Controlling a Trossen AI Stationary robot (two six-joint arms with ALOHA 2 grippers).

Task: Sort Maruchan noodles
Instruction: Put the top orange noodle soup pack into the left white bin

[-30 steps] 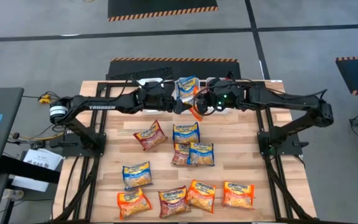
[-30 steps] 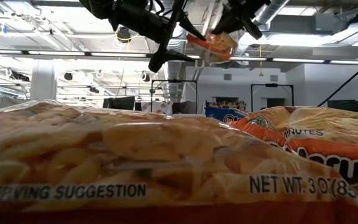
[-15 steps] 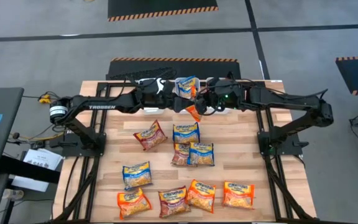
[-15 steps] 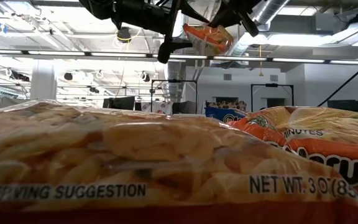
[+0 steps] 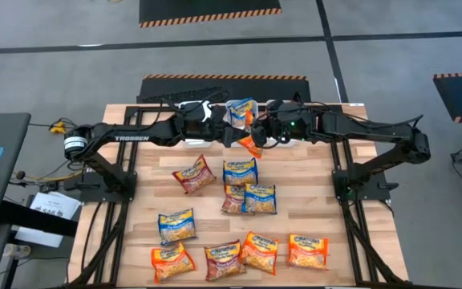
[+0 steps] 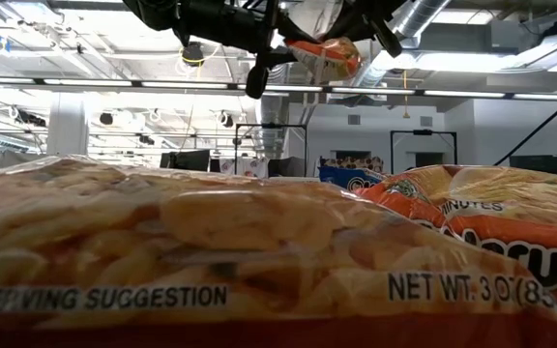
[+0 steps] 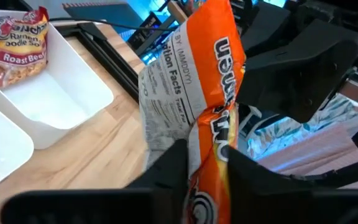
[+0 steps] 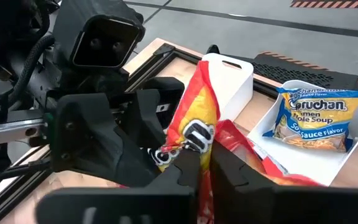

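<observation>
Above the table's far edge, beside the white bins (image 7: pixel 55 99), 1 orange packet (image 5: pixel 251 144) hangs pinched between the left gripper (image 5: pixel 237 136) and the right gripper (image 5: pixel 257 136), both clamped on it.

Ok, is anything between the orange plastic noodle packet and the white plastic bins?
Nothing visible does. The orange plastic noodle packet hangs above the table, pinched by both the left gripper and the right gripper. The white plastic bins sit open-topped close beside it, with no object between.
</observation>
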